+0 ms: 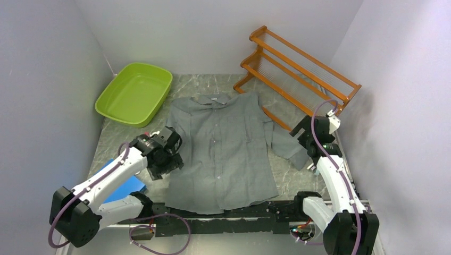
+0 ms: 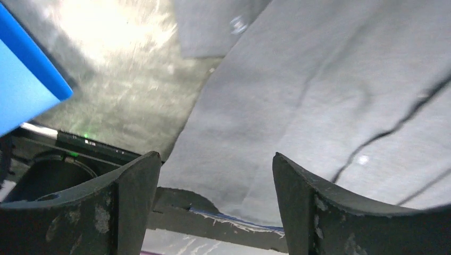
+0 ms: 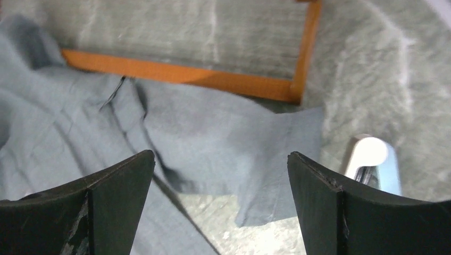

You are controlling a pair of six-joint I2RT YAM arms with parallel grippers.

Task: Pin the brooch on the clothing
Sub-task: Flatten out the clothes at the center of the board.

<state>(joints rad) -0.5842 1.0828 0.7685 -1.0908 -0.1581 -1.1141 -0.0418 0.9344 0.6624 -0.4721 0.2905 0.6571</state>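
- A lime-green plastic tub (image 1: 134, 93) is set at the far left of the grey marbled tabletop (image 1: 197, 85); only its own smooth green floor and walls are seen inside it.
- A flat blue object (image 1: 127, 188) (image 2: 21, 90) is laid on the tabletop at the near left, partly covered by the left arm.
- The left pincer (image 1: 169, 163) (image 2: 215, 164) is held over the left edge of the shirt, near its sleeve. Its fingers (image 2: 127, 202) are spread wide, and nothing is gripped between them.
- The shirt (image 1: 228, 149) (image 2: 319, 95) (image 3: 213, 133), mid-grey with long sleeves, is spread flat, front up, in the middle of the tabletop. Its collar is turned toward the far wall and its hem toward the arm bases. A row of small pale buttons (image 1: 215, 141) is seen down the front.
- An orange wooden rack (image 1: 298, 69) (image 3: 186, 74) is leaned at the far right, and its lower rail is met by the shirt's right sleeve.
- The right pincer (image 1: 306, 141) (image 3: 220, 159) is held above that right sleeve. Its fingers (image 3: 330, 202) are spread wide too, with only cloth and tabletop seen in the gap.
- A small pale, shiny object (image 3: 369, 154) is seen on the tabletop just right of the sleeve end in the right wrist view; it is too blurred to be identified.
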